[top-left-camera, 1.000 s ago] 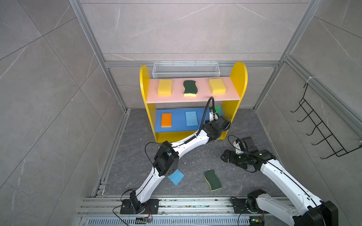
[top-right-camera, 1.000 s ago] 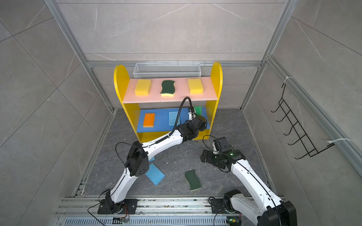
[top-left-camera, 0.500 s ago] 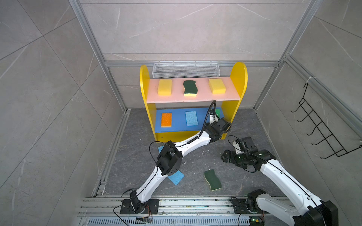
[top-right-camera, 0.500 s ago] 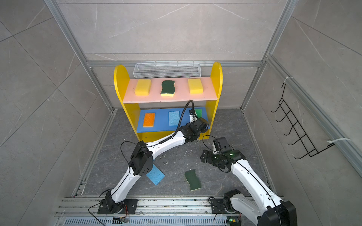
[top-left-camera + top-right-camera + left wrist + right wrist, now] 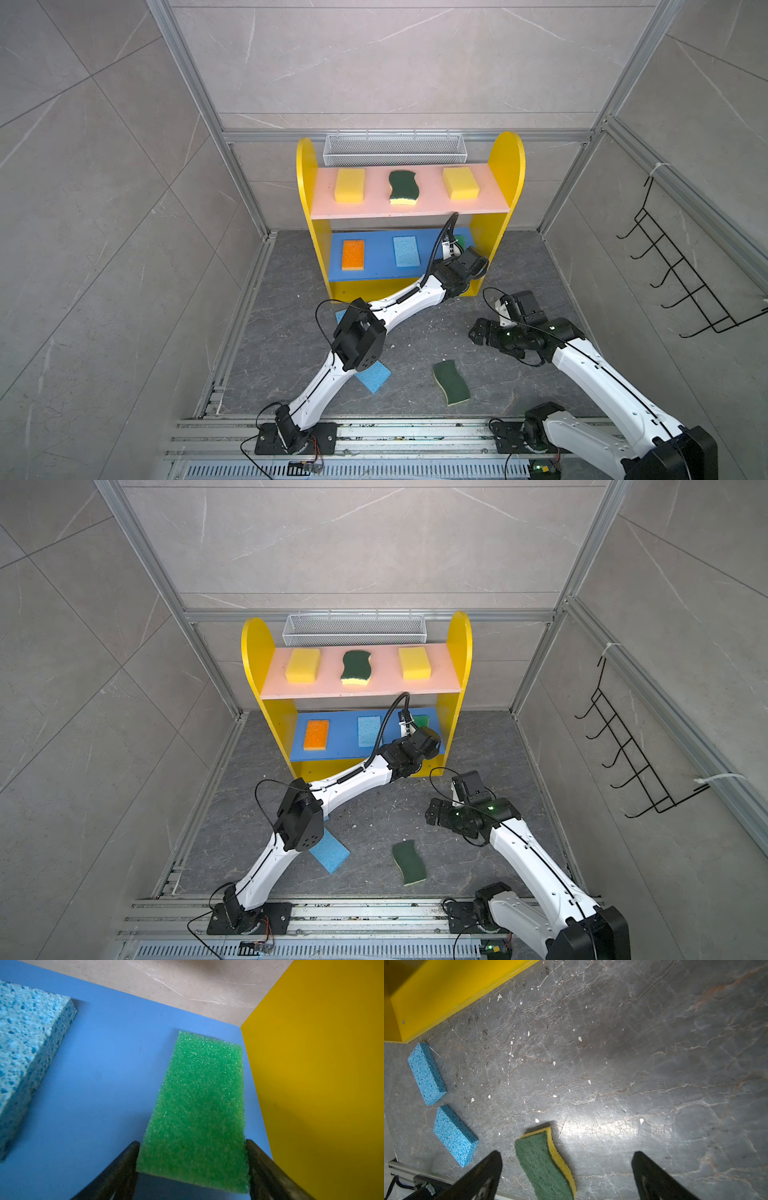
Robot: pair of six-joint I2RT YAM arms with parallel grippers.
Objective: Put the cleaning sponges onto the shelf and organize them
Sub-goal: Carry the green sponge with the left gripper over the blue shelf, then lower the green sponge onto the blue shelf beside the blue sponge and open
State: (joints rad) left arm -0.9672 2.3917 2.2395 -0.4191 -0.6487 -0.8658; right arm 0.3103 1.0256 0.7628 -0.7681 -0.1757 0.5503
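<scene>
The yellow shelf stands at the back. Its pink upper board carries two yellow sponges and a wavy scourer. An orange sponge and a light blue sponge lie on the blue middle board. My left gripper reaches in at that board's right end, its fingers against both sides of the bright green sponge, whose near end is raised. My right gripper hovers open over the floor beside a second scourer. Two light blue sponges lie on the floor.
A white mesh basket hangs on the wall behind the shelf. A black hook rack is on the right wall. My left arm's elbow hangs over the floor's blue sponges. Metal rails run along the front edge.
My left arm's elbow has shifted slightly to the right while its gripper stays at the blue board's right end. The right arm and the floor sponges have not moved.
</scene>
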